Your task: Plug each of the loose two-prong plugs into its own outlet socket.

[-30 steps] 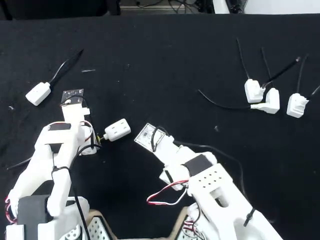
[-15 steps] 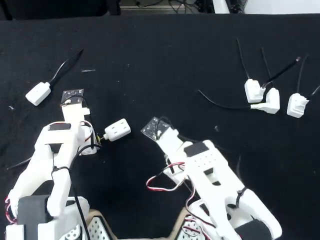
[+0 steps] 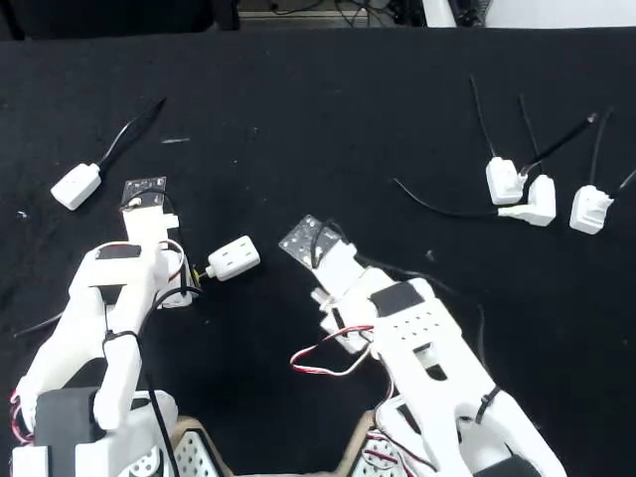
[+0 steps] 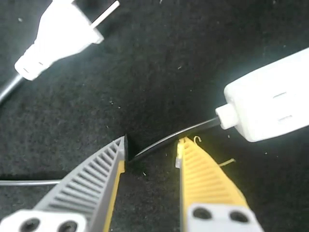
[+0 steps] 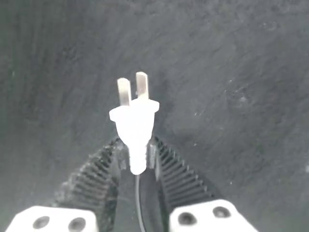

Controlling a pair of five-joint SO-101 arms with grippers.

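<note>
Black cloth [image 5: 241,72] lies beneath a white two-prong plug [image 5: 133,126].

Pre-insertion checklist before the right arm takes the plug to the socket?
1. Plug clamped in right gripper: ok.
2. Prongs free, pointing away from the gripper: ok.
3. Socket held steady: not ok; left gripper is open, straddling its cable.
4. Prongs lined up with socket slots: cannot tell.
5. Nearby loose plug apart from socket: ok.

The black table [image 3: 318,89] has dark cables [image 3: 363,12] lying beyond its far edge.
</note>
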